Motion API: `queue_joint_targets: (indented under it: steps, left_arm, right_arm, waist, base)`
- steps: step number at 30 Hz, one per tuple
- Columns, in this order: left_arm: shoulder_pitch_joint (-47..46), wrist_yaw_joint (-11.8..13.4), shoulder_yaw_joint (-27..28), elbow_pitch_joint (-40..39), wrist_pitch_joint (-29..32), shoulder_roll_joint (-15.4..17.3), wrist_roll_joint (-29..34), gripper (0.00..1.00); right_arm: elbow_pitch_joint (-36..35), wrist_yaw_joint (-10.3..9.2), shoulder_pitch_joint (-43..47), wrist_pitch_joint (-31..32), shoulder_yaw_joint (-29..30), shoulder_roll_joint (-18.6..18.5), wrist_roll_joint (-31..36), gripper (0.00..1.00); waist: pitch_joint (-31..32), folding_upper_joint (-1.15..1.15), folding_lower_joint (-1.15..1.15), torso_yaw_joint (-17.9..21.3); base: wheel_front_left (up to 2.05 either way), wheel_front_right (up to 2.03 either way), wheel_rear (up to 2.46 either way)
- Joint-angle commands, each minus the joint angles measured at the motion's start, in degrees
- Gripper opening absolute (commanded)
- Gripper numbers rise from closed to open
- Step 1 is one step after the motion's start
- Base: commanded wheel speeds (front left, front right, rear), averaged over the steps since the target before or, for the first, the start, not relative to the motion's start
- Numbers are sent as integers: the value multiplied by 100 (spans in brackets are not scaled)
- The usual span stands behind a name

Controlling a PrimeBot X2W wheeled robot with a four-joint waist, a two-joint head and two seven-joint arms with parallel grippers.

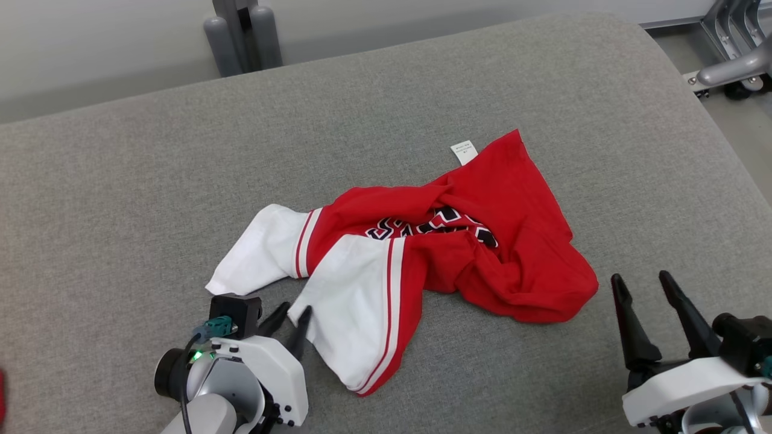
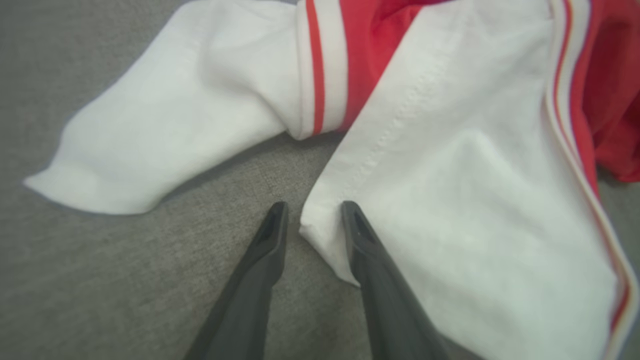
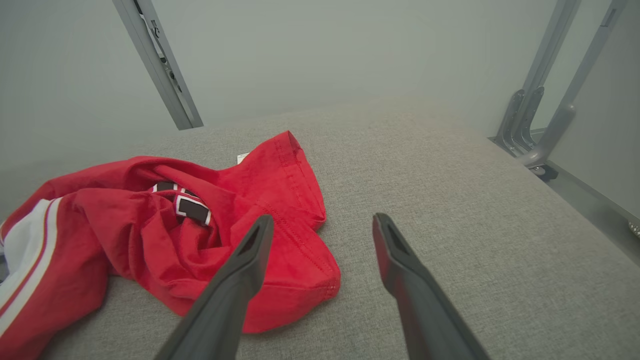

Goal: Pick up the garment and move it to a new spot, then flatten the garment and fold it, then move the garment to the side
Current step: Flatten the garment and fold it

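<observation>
Garment point(image 1: 422, 253) lying crumpled on grey bench point(image 1: 151, 181), left pincer point(image 2: 314, 210) sitting at its near white corner.
Left pincer's fingers are standing apart, straddling that white corner, with cloth lying between them but not being pinched. Right pincer point(image 1: 640, 280) is hovering just off the garment's red right-hand edge, fingers spread wide, gripping nothing.

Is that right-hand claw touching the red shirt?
Apart. The head view shows bare grey cushion between the right gripper and the garment.
</observation>
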State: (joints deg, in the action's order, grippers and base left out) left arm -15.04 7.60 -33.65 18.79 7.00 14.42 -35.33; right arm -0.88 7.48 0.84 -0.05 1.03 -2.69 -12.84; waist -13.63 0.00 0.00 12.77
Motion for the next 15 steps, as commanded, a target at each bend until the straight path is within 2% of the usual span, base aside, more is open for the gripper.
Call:
queue_joint_targets:
  steps: [1,7,15]
  left_arm:
    - [32,-42,-40,52,43,51,-12,0]
    - [-81,-2,-16,-146,-16,123,55,0]
    - [-194,61,-23,-426,-68,177,117,0]
  right_arm:
    - [56,2,-90,-51,70,-33,-30,100]
    - [642,2,-317,25,269,-67,46,100]
    - [1961,2,-828,-60,-151,-274,-294,100]
  waist:
    - [-48,0,0,11]
    - [-200,0,0,-107]
    - [-300,0,0,-331]
  base:
    - [0,0,0]
    - [0,0,0]
    - [0,0,0]
